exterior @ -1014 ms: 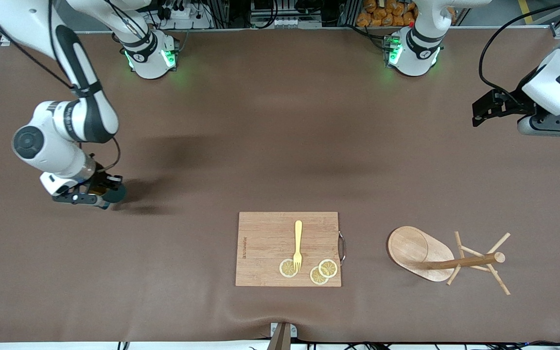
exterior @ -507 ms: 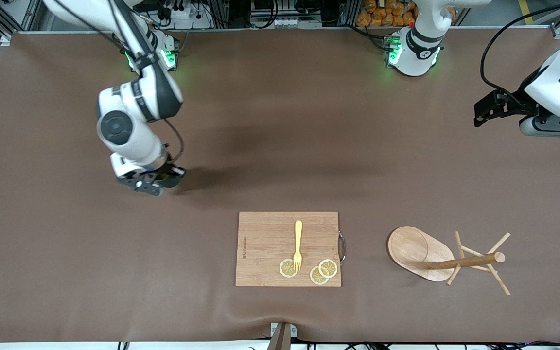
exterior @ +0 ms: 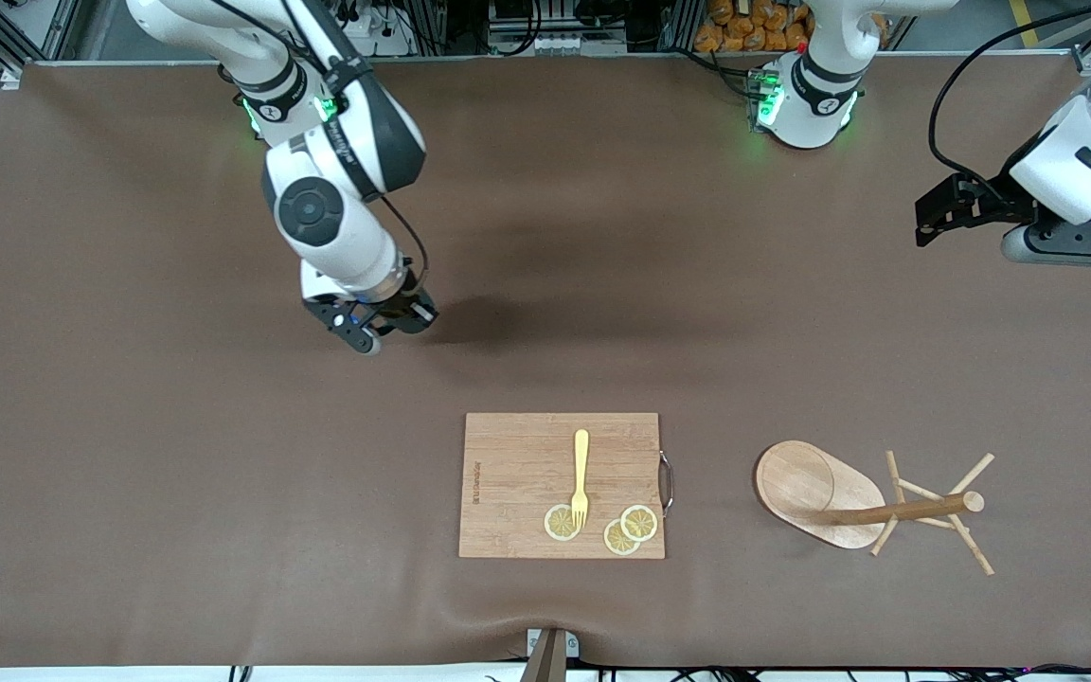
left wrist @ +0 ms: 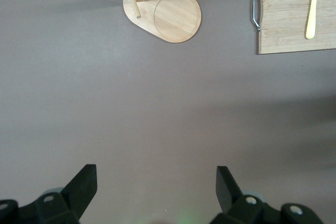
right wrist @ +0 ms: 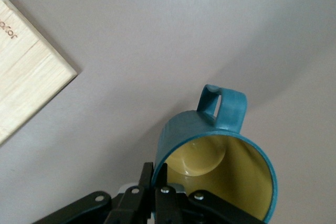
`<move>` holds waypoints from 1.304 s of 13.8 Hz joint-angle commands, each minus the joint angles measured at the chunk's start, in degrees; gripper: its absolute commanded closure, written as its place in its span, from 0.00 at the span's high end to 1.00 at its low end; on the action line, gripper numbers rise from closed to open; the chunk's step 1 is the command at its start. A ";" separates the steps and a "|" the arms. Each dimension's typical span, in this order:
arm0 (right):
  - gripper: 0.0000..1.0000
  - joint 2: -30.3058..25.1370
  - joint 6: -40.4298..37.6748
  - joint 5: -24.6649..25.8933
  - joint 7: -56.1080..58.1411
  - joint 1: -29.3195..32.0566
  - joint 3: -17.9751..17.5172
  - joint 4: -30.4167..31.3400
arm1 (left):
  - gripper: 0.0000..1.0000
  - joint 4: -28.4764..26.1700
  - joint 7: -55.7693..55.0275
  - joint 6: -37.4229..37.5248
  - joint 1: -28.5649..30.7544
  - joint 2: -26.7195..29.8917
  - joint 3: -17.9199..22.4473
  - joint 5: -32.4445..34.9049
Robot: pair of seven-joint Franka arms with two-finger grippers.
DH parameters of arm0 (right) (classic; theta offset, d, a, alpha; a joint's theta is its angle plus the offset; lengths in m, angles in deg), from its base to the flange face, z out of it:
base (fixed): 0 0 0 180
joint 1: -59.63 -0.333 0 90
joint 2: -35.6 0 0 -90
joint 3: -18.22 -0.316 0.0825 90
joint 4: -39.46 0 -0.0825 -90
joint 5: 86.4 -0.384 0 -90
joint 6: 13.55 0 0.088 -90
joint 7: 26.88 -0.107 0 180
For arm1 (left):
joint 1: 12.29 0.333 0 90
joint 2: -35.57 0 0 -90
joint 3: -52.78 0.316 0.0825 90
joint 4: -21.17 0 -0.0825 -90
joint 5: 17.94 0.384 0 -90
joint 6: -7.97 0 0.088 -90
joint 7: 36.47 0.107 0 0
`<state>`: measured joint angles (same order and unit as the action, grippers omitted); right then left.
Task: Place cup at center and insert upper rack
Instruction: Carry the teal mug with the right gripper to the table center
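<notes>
the right gripper (exterior: 377, 329) pinches the cup (right wrist: 215, 156) by its rim, up over bare table near the cutting board (exterior: 562, 485) - to set it mid-table. the left gripper (left wrist: 156, 187) waits, fingers wide. the upper rack (exterior: 872, 507) stands upright, toward the left arm's end.

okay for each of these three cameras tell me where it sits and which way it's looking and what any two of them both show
Front view: high across the table, facing both arm bases; shows both arms, the right gripper over bare table and the left gripper waiting at its end.
Left wrist view: looks down past its open fingers at the upright upper rack and cutting board.
Right wrist view: looks down at the cup, gripped by its rim.
Shared: front and left wrist views both show rack, board and fork.
</notes>
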<state>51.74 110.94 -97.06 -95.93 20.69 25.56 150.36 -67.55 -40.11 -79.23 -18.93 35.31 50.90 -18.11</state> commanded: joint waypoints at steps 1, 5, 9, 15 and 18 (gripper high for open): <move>0.00 6.95 -1.09 -1.46 -10.37 -4.19 0.74 -8.48 | 1.00 -0.05 0.74 -0.34 -0.13 0.35 -0.49 -0.01; 0.00 18.28 -1.62 -0.85 -24.78 -9.12 0.74 -19.82 | 1.00 -0.05 0.74 -0.25 -0.21 0.35 -0.58 -0.01; 0.00 25.16 -1.18 -1.29 -35.87 -11.41 0.74 -26.95 | 1.00 -0.23 0.83 -0.25 -0.21 0.26 -0.58 -1.23; 0.00 25.43 -1.62 -1.47 -41.95 -13.17 0.74 -30.03 | 1.00 -0.14 0.74 -0.25 -0.30 -0.71 -0.76 -1.24; 0.00 26.13 -0.92 -1.29 -43.97 -14.93 0.74 -30.82 | 1.00 -0.23 0.74 -0.25 -0.39 -0.71 -0.76 -1.24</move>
<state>76.68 109.55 -97.61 -136.53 7.34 25.58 121.38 -67.75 -40.11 -79.23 -19.27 34.37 50.16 -18.69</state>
